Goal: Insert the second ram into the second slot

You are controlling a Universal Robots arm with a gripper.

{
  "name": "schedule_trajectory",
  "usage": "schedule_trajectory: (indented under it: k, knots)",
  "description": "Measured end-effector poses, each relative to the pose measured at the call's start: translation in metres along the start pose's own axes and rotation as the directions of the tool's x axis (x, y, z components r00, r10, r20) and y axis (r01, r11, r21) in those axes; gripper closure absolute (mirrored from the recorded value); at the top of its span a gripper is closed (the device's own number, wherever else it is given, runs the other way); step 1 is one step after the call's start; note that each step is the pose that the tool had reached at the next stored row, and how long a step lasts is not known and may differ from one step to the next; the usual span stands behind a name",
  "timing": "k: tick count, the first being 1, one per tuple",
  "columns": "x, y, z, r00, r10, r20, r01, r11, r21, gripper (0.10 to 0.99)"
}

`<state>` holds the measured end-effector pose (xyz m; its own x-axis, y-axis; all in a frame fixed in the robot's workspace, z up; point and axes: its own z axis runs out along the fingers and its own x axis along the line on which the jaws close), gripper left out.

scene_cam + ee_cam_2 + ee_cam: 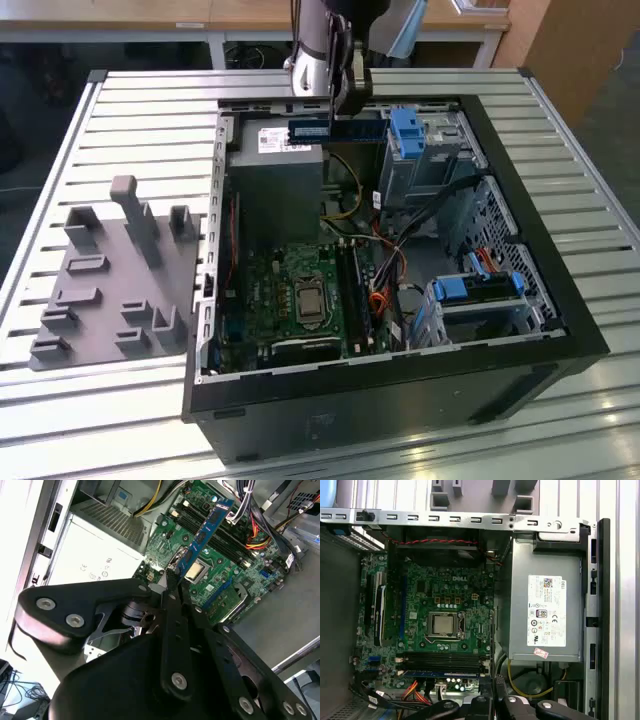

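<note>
My gripper (340,112) hangs over the far side of the open computer case (540,300), shut on the second ram (335,128), a thin blue stick held level above the power supply. In the second wrist view the ram (207,530) juts out from the closed fingertips (169,577) over the green motherboard (220,575). The black ram slots (442,658) lie side by side beside the processor socket (442,625) in the first wrist view. A thin blue strip (440,673) runs along the slot row nearest the cables.
The grey power supply (545,610) with its white label fills one end of the case. Blue-handled drive cages (410,135) and bundled orange, yellow and black cables (385,270) crowd the exterior view's right. A grey fixture plate (115,280) with upright pegs lies on the slatted table.
</note>
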<state>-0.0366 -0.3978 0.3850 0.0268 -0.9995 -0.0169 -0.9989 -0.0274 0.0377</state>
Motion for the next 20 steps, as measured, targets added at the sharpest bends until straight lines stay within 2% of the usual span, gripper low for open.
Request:
schedule_trajectory:
  k: [12,20]
  knots:
    - [0.0015,0.0,-0.0001,1.0,0.0,-0.0001,0.0,1.0,0.0,0.945]
    - [0.0086,0.0002,-0.0002,1.0,0.0,-0.0001,0.0,1.0,0.0,0.945]
